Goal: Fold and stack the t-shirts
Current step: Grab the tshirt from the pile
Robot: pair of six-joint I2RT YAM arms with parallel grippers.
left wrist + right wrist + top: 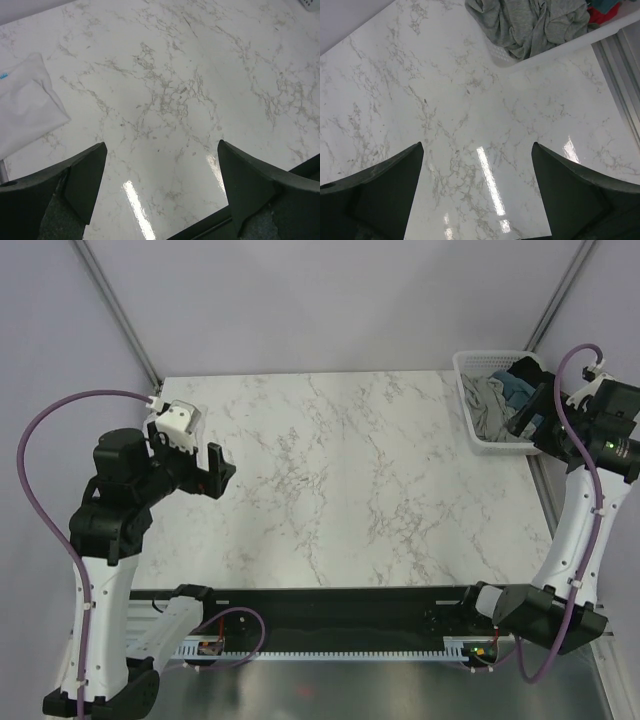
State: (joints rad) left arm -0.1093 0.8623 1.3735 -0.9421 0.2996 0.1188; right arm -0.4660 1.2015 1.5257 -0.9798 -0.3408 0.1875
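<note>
Crumpled t-shirts lie in the white lattice basket (pixel 468 362) at the table's far right: a grey one (pixel 487 405), a blue one (pixel 515 390) and a black one (pixel 530 370). The grey shirt (pixel 530 20) hangs over the basket's rim (pixel 560 47) in the right wrist view. A folded white t-shirt (pixel 25 110) lies flat on the table at the left of the left wrist view; the left arm hides it in the top view. My left gripper (pixel 218 472) (pixel 161 145) is open and empty above the table's left side. My right gripper (pixel 527 418) (pixel 477 145) is open and empty beside the basket.
The marble table (pixel 340 480) spans both arms. A black rail (pixel 330 605) runs along its near edge. A metal frame rail (pixel 620 75) borders the table's right side. Something red and teal (pixel 602 7) shows in the basket behind the grey shirt.
</note>
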